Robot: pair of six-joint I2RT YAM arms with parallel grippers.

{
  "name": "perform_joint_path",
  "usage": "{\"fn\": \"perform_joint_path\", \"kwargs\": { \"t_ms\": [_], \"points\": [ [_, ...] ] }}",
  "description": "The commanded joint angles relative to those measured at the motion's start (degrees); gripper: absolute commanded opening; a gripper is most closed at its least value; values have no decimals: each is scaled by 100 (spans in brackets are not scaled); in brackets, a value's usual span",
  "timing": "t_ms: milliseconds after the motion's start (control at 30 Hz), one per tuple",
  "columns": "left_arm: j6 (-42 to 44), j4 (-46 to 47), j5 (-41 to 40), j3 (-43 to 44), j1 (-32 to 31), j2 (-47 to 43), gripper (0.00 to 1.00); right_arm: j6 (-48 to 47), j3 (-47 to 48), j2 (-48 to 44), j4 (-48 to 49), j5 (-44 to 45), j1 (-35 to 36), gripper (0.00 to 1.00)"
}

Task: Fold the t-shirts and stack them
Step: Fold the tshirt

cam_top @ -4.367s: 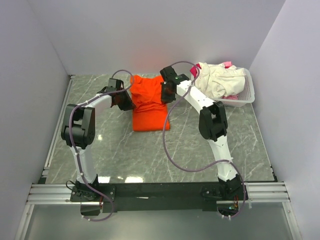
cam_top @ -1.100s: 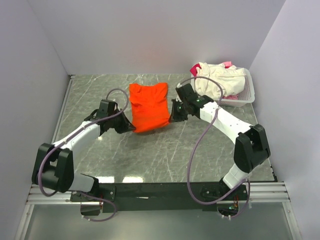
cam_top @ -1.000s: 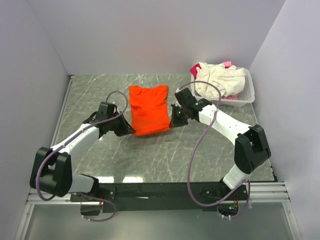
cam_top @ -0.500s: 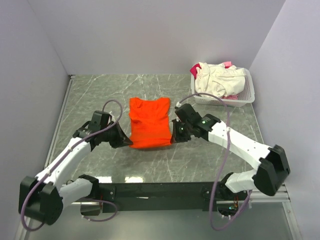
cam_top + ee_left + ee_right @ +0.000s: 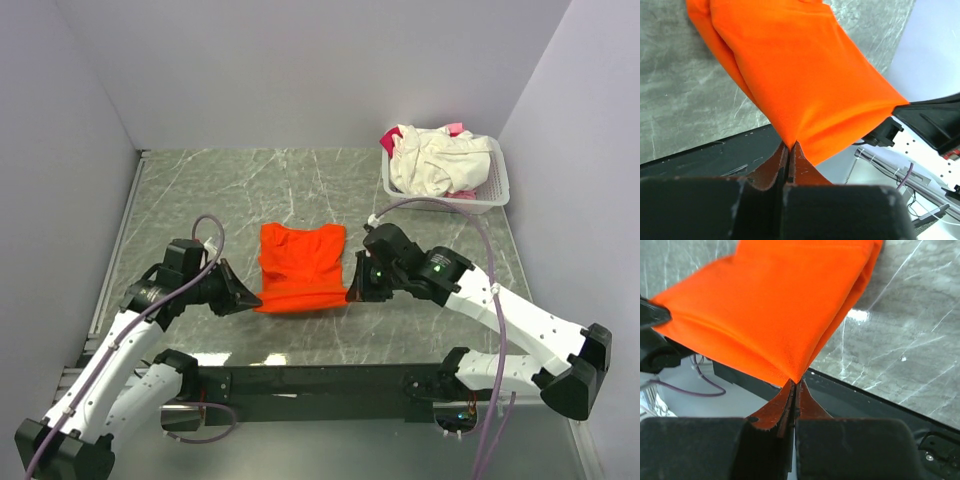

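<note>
Orange t-shirt [image 5: 300,268] folded, near middle of surface [image 5: 300,190], near edge stretched between hands. Left hand [image 5: 251,300] clamped on left near corner, right hand [image 5: 352,289] clamped on right near corner. Cream shirt [image 5: 430,160] and pink shirt [image 5: 386,138] heaped in basket [image 5: 497,190], far right.

A white slatted basket [image 5: 470,206] sits at the far right corner of the grey marbled table [image 5: 200,190].

Bright, even light, soft shadows, glare on the table [image 5: 268,356], blurred wrist-view foregrounds.
</note>
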Motion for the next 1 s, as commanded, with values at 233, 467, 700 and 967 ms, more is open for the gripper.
{"fn": "perform_joint_path", "kwargs": {
  "t_ms": [233,467,700,967],
  "points": [
    [-1,568,-423,481,35,914,0,-161,805,561,-381,1036,-278,0],
    [-9,1042,-660,903,35,1654,0,-653,1438,1212,-195,948,-779,0],
    [8,1315,-836,1351,88,2322,0,-1084,2054,1889,-151,930,-1201,0],
    [210,1622,-819,1711,334,3113,0,-1410,2730,2706,-90,878,-1535,0]
  ]
}}
